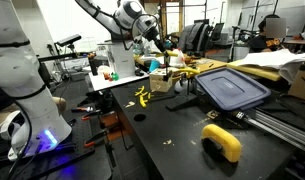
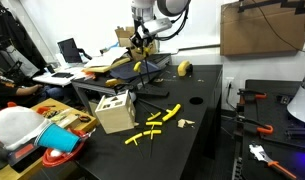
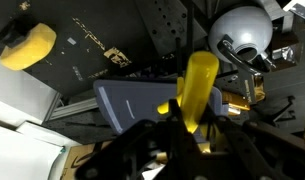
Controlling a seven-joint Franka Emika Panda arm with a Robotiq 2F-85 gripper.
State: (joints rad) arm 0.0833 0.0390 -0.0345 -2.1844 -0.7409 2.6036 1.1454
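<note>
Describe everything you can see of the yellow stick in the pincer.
The yellow stick is the handle of a T-shaped hex key with a thin black shaft; it has a rounded free end, plastic by its look. The pincer is shut on its lower part, so that end is hidden; the rest points towards the wrist camera. Nothing else touches it. Behind it lies a grey-blue lid.

Black table (image 1: 172,140), scattered yellow sticks (image 1: 142,97), blue lid (image 1: 232,88), yellow roll (image 1: 223,141), wooden box (image 2: 115,111).

Cluttered lab around me: a long black counter (image 1: 172,150), a white desk (image 1: 120,82) beyond it, office chairs (image 1: 197,38) farther back, a white wall (image 2: 82,20), even indoor light.
</note>
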